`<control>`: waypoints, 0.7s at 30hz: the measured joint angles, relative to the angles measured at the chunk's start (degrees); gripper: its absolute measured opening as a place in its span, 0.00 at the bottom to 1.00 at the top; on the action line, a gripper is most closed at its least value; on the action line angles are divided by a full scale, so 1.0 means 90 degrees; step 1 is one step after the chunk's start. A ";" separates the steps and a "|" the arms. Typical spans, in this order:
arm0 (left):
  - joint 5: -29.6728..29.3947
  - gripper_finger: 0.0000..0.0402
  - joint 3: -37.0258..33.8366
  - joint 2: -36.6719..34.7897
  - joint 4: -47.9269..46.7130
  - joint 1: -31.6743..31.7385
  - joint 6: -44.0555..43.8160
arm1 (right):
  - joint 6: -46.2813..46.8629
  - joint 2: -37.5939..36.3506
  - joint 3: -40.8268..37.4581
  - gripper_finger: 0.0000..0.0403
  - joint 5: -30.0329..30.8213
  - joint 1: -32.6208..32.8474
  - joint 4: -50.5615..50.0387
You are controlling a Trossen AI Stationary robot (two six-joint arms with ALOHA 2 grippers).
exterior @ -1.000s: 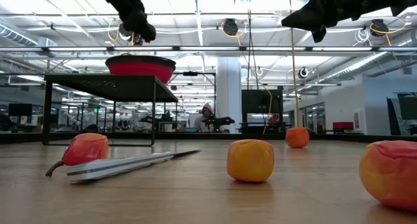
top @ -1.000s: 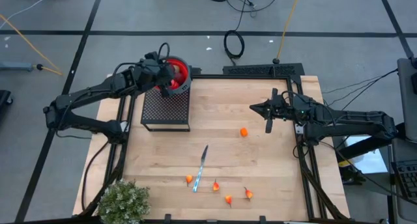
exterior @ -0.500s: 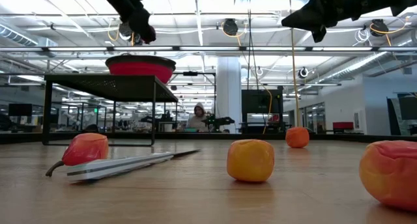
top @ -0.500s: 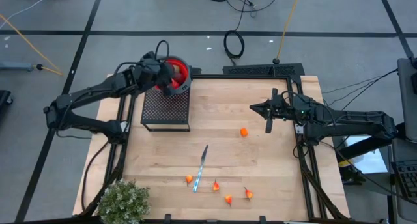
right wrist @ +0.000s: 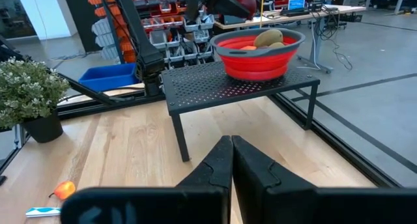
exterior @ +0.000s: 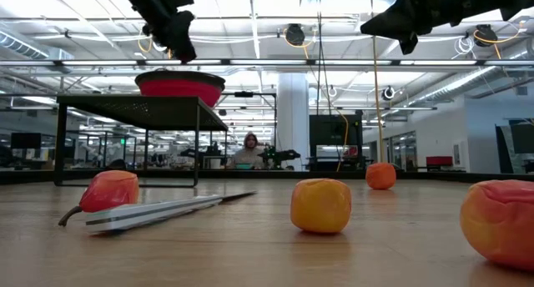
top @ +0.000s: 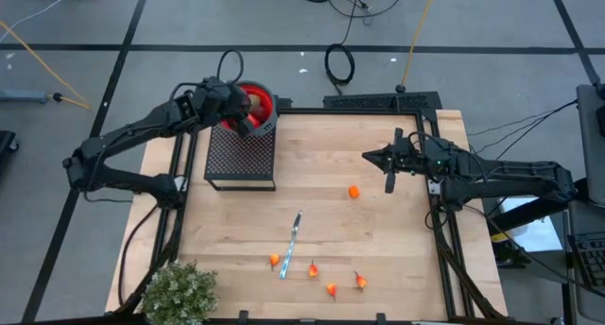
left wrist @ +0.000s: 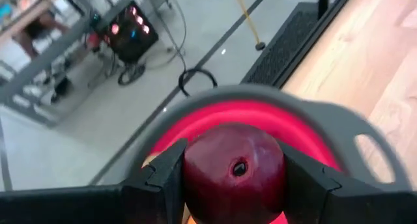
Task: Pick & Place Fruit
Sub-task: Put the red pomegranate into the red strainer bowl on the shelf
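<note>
High view, from your left: the bushy plant [top: 179,293] sits at the table's near left corner, and your left gripper [top: 243,117] hangs over the red bowl [top: 260,102] that stands on the black perforated stand [top: 240,156] at the far left of the table [top: 397,259]. Your left wrist view shows the fingers [left wrist: 159,178] clamped on a dark-red ball fruit [left wrist: 233,172], held directly above the bowl's grey rim; the right wrist view shows olive-brown ovals [right wrist: 268,37] already lying in that bowl. Moving right, a knife [top: 293,241] lies on the bare wood near the middle, with four small red-orange fruits strung along the near edge: one [top: 274,260] just left of the blade, then three more [top: 313,269], [top: 332,289], [top: 360,282]. An orange ball [top: 354,191] lies alone right of centre. Your right gripper [top: 389,184] hovers above the table on the right side, well apart from that ball, fingers pressed together on nothing.
</note>
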 joint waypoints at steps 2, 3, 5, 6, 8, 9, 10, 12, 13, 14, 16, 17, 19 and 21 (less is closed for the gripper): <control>0.0001 0.46 0.0000 0.0000 -0.0196 0.0084 -0.0142 | 0.0000 0.0000 0.0000 0.00 0.0000 0.0000 -0.0001; 0.0043 0.46 0.0000 0.0000 -0.0304 0.0129 -0.0210 | 0.0000 0.0000 0.0000 0.00 0.0002 0.0000 0.0000; 0.0209 0.46 0.0000 0.0000 -0.0451 0.0227 -0.0404 | -0.0002 0.0000 0.0000 0.00 0.0012 0.0000 -0.0001; 0.0296 0.46 0.0000 0.0000 -0.0523 0.0275 -0.0502 | -0.0001 0.0000 0.0000 0.00 0.0038 0.0000 0.0000; 0.0322 0.46 0.0000 -0.0001 -0.0644 0.0355 -0.0650 | 0.0005 0.0000 0.0000 0.00 0.0172 0.0000 0.0000; 0.0320 0.46 0.0000 -0.0001 -0.0687 0.0384 -0.0674 | 0.0005 0.0000 0.0000 0.00 0.0184 0.0000 0.0000; 0.0317 0.46 0.0000 -0.0002 -0.0728 0.0421 -0.0730 | 0.0004 0.0000 0.0000 0.00 0.0192 -0.0002 -0.0002; 0.0323 0.46 0.0000 -0.0002 -0.0862 0.0485 -0.0895 | 0.0001 0.0000 0.0002 0.00 0.0188 -0.0002 -0.0002; 0.0324 0.46 0.0000 -0.0002 -0.0940 0.0510 -0.0991 | 0.0009 0.0000 0.0002 0.00 0.0186 -0.0002 -0.0002; 0.0321 0.46 0.0000 -0.0002 -0.1006 0.0532 -0.1087 | 0.0012 0.0000 0.0002 0.00 0.0180 -0.0002 -0.0002; 0.0285 0.46 0.0000 -0.0002 -0.1092 0.0565 -0.1287 | 0.0013 0.0000 0.0002 0.00 0.0185 -0.0002 -0.0002; 0.0280 0.46 0.0000 -0.0002 -0.1141 0.0575 -0.1361 | 0.0017 0.0000 0.0002 0.00 0.0185 -0.0002 0.0000; 0.0272 0.46 0.0000 -0.0002 -0.1227 0.0576 -0.1593 | 0.0017 0.0000 0.0002 0.00 0.0187 -0.0002 -0.0002; 0.0276 0.46 0.0000 -0.0002 -0.1268 0.0573 -0.1836 | 0.0019 0.0000 0.0002 0.00 0.0187 -0.0002 -0.0002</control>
